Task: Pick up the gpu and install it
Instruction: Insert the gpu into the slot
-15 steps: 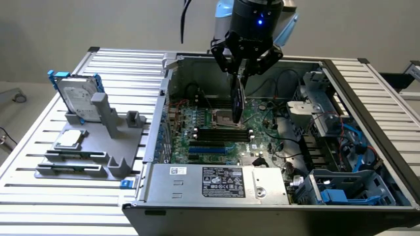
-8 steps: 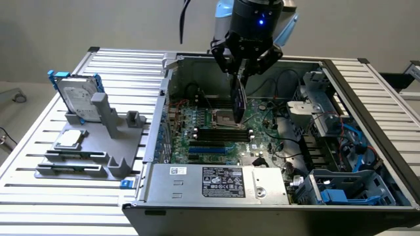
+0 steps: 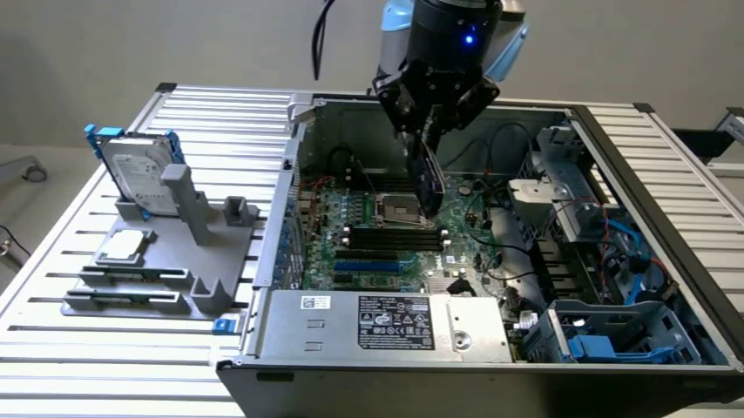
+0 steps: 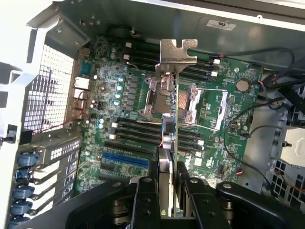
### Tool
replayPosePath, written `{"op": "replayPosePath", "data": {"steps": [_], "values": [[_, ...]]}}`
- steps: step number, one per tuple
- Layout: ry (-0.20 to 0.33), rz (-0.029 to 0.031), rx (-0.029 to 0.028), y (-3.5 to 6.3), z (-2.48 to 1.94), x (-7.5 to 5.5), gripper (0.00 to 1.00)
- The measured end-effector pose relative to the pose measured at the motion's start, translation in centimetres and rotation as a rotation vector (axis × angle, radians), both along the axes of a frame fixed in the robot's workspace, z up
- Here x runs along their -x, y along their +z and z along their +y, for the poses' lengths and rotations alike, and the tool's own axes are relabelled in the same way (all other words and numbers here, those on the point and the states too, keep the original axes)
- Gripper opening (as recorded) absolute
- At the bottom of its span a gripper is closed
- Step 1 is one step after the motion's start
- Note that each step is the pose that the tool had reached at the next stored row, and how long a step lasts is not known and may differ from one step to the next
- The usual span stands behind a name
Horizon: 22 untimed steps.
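gpu (image 3: 430, 187) hangs edge-on from the pincer (image 3: 426, 141), which is clenched on the card's upper part, inside the open computer case (image 3: 651, 218) in the exterior view. Its lower end is over the motherboard (image 3: 361, 235), near the square CPU socket (image 3: 402, 207), and it does not look seated in anything. Out on the slatted counter (image 3: 93, 357), toward the exterior view's left, the grey fixture (image 3: 186, 292) carries the hard drive (image 3: 134, 174) in its blue frame and a small silver chip (image 3: 125, 246). The pick-up therefore appears done, and the installing step is in hand. In the wrist view the gpu (image 4: 173, 129) runs as a thin line away from the pincer (image 4: 169, 205). Both fingers (image 4: 145, 200) press its faces, and its silver end bracket (image 4: 177, 52) is at the far end, toward the case wall. The card lies across the CPU socket (image 4: 190, 102), while the blue expansion slot (image 4: 125, 160) sits to one side of it, apart from the card's edge. As I judge it, seating the card calls for bringing its connector edge parallel to and directly over a slot, with the bracket meeting the rear openings of the case. It would then need a straight, gentle press, keeping clear of the loose cables (image 4: 243, 112) nearby.
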<state>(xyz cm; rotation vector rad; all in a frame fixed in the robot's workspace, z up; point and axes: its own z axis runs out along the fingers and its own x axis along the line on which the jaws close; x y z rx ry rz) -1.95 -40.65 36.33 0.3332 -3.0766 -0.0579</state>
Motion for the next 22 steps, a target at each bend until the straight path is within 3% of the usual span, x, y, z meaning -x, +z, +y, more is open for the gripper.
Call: {"op": "replayPosePath", "data": {"steps": [22], "values": [[0.400,-0.0007,0.0000,-0.08,0.00,0.00,0.26]]}}
